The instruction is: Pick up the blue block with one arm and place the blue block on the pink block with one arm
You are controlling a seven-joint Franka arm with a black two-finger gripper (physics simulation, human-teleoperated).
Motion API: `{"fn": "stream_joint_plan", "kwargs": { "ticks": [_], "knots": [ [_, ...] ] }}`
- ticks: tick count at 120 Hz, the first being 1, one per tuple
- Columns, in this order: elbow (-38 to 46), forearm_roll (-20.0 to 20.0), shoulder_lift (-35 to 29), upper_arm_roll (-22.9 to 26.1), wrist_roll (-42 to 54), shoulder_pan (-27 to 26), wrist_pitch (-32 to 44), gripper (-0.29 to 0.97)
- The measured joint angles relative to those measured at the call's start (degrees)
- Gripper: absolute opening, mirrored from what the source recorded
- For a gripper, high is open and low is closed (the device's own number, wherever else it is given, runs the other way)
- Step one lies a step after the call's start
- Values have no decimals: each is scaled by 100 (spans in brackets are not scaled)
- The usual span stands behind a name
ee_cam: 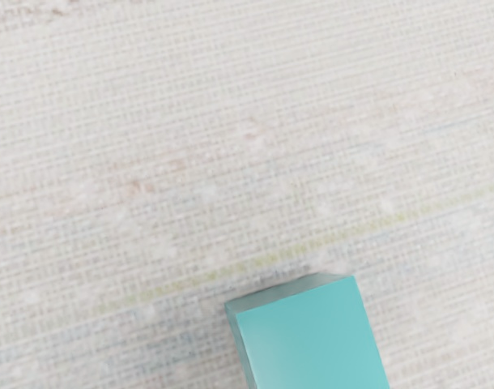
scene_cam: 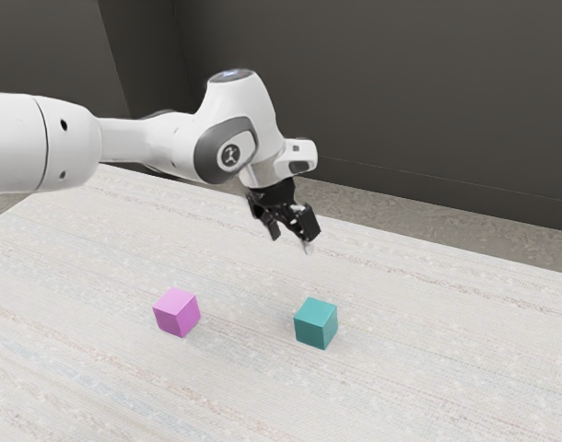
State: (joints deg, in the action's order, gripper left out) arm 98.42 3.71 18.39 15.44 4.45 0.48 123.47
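- The arm [scene_cam: 124,138] reaches in from the exterior view's left.
- The pink block [scene_cam: 176,311] sits on the table [scene_cam: 447,387].
- The gripper [scene_cam: 292,236] hangs in the air, fingers a little apart, holding nothing.
- The blue block [scene_cam: 316,322] sits on the table below the gripper, well apart from the pink block.

Side camera overlooks the table [scene_cam: 428,368]; wrist camera, close overhead, shares the blue block [ee_cam: 308,340].
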Motion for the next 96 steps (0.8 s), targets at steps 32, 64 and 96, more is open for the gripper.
{"fn": "stream_joint_plan", "kwargs": {
  "ticks": [32, 64, 96],
  "knots": [
    [-8, 3, 202, 117, -68, -73, 48, 68],
    [336, -207, 299, 269, -293, -92, 363, 68],
    [441, -213, 695, 294, -454, -122, 868, 68]
  ]
}}
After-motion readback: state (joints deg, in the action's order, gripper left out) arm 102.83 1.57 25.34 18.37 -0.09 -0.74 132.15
